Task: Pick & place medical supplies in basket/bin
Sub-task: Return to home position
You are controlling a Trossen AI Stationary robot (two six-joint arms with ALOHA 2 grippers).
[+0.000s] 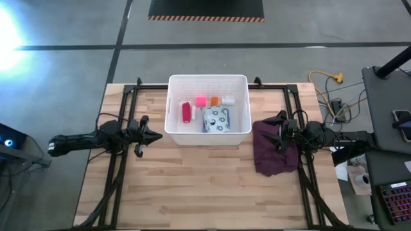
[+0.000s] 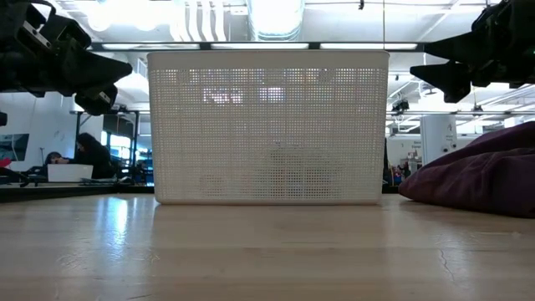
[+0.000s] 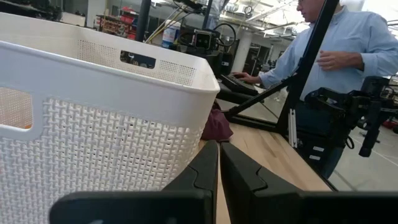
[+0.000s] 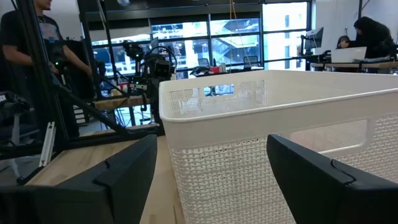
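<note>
The white perforated bin stands on the wooden table at its far middle; it also fills the low view. Inside lie a red bottle, a pink tape roll, an orange-and-white item and the grey-white patterned packet. My left gripper hovers shut just left of the bin's near left corner, pointing right. My right gripper is open, right of the bin, above the maroon cloth. The blue first-aid box is not visible.
The maroon cloth lies bunched on the table's right part under the right arm. Bare wood spreads across the near half of the table. A person in a light blue shirt stands beyond the table's right side.
</note>
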